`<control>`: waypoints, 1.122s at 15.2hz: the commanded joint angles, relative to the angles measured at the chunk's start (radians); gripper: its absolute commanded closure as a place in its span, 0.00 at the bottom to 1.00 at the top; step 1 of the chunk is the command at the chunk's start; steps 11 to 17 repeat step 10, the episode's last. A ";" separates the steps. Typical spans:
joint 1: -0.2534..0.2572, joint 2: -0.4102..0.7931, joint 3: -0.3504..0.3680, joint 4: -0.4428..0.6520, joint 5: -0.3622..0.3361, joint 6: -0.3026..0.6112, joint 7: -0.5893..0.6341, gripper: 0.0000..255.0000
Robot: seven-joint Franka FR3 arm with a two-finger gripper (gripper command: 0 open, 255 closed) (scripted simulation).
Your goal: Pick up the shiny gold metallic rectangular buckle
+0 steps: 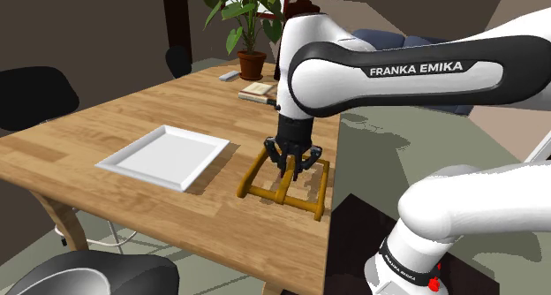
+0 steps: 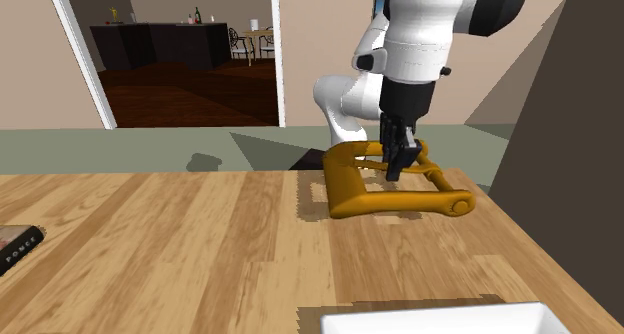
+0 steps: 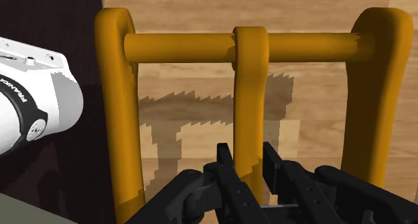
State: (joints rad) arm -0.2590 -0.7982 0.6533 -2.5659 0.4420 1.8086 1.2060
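Pincer: your gripper (image 3: 249, 163) is clenched on the prong (image 3: 251, 88) of the buckle (image 1: 265, 192). One finger presses each side of it, low down, as far as the wrist view shows.
Grip point: you hold the prong near its free end, not at the crossbar it hangs from.
Buckle: gold and rectangular, it lies flat on the table (image 1: 106, 125), with its side bars either side of the pincer.
Position: it sits close to the table edge nearest the arm's base.
Surroundings: a white tray (image 1: 168, 154) lies well apart, toward the shoulder view's left.
Risk 1: the prong is round and glossy. You may find it slides out of the pads on the lift if the squeeze is light.
Risk 2: if the prong pivots on the crossbar, the frame could swing down as you raise it and strike the table.
Risk 3: a dropped buckle may go over the nearby edge.
Advice: raise slowly and straight.
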 commanded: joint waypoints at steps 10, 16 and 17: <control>-0.011 -0.012 -0.051 0.106 -0.040 -0.120 0.004 1.00; -0.011 -0.012 -0.051 0.106 -0.040 -0.120 0.004 1.00; -0.011 -0.012 -0.051 0.106 -0.040 -0.120 0.004 1.00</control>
